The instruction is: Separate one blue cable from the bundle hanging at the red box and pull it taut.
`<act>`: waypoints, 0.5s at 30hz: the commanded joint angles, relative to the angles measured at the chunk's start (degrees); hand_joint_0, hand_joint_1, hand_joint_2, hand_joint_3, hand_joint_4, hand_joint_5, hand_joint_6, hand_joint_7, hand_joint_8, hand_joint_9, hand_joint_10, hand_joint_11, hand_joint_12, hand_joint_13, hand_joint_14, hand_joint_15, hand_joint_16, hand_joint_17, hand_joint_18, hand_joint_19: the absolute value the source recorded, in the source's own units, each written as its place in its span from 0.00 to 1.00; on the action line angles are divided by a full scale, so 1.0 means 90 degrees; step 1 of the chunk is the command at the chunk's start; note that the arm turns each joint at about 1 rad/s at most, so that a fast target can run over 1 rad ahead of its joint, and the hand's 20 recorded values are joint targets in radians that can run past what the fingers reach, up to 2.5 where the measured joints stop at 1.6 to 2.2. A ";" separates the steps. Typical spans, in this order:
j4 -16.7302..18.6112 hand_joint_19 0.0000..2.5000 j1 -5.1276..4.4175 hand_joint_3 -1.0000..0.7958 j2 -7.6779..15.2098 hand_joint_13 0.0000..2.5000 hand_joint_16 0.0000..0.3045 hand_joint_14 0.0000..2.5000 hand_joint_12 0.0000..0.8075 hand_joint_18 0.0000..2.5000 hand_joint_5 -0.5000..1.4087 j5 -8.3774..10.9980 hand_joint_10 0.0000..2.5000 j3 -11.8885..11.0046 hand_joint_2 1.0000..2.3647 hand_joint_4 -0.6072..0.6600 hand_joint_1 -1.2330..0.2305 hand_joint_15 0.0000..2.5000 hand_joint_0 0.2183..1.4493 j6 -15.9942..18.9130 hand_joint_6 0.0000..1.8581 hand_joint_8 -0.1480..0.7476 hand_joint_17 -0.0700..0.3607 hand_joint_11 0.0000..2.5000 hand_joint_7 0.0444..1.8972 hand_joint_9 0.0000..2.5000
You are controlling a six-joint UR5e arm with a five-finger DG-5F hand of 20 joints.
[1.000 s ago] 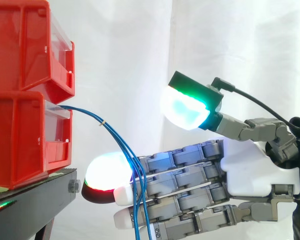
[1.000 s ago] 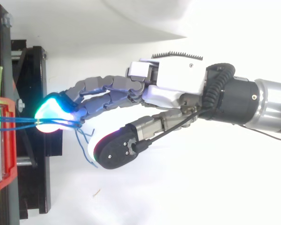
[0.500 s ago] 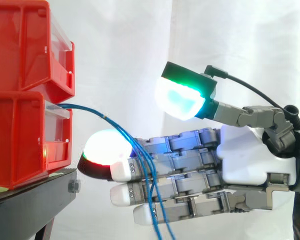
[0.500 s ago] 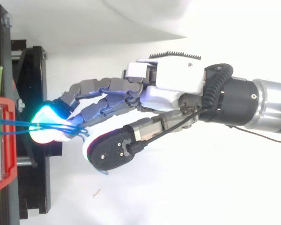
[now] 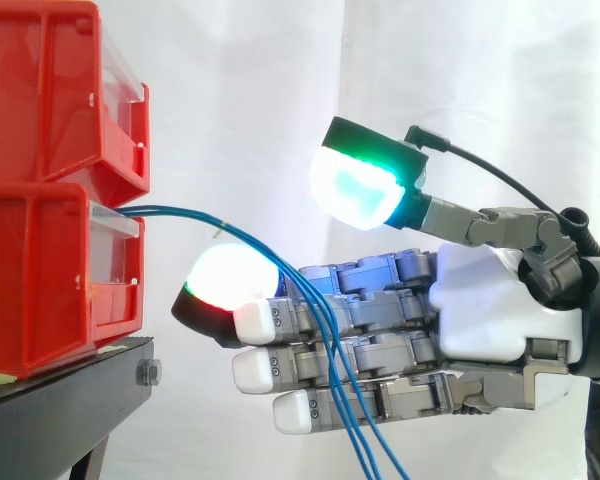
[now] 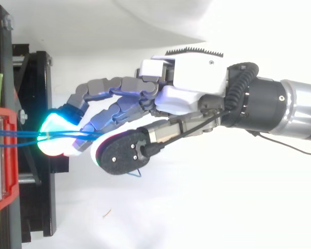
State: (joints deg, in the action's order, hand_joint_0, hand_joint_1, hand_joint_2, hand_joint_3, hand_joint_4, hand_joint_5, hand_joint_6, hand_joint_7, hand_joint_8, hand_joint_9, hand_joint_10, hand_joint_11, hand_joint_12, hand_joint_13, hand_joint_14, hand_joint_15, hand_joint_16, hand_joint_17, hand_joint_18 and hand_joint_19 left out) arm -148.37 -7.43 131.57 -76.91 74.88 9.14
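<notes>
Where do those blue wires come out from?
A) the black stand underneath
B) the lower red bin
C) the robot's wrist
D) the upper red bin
B: in the side view the blue cables leave the front of the lower red bin and droop down across the hand.

My hand: enters from the right, palm on edge.
My fingers: stacked one above another, nearly straight, slightly bowed, pointing left.
Uppermost fingertip pad: glows white over red in the side view.
My thumb: raised well apart above the fingers, its pad green and cyan.
My wrist: roughly level.
</notes>
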 commanded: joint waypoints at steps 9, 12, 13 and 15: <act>0.0030 0.09 0.0014 0.46 -0.0009 0.29 0.11 0.00 0.42 0.24 0.22 -0.0058 0.00 0.0000 0.02 0.66 0.44 0.11 0.37 -0.0107 0.27 0.52 0.34 0.06 0.67 0.26; 0.0069 0.09 0.0005 0.50 -0.0009 0.30 0.11 0.00 0.42 0.25 0.22 -0.0058 0.00 0.0000 0.02 0.65 0.41 0.12 0.37 -0.0156 0.27 0.53 0.34 0.07 0.70 0.28; 0.0079 0.09 0.0014 0.51 0.0001 0.31 0.11 0.00 0.42 0.25 0.22 -0.0058 0.00 0.0000 0.02 0.65 0.41 0.12 0.37 -0.0166 0.27 0.53 0.34 0.07 0.70 0.28; 0.0079 0.09 0.0005 0.52 -0.0009 0.31 0.11 0.00 0.42 0.25 0.22 -0.0058 0.00 0.0000 0.02 0.65 0.41 0.12 0.37 -0.0176 0.27 0.53 0.33 0.07 0.71 0.28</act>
State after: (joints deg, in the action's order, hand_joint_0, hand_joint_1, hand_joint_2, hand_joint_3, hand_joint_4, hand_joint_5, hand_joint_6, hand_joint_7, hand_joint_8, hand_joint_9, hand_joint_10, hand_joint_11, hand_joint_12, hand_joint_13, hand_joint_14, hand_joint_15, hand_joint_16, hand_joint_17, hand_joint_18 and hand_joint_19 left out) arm -147.83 -7.32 131.53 -77.43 74.88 7.86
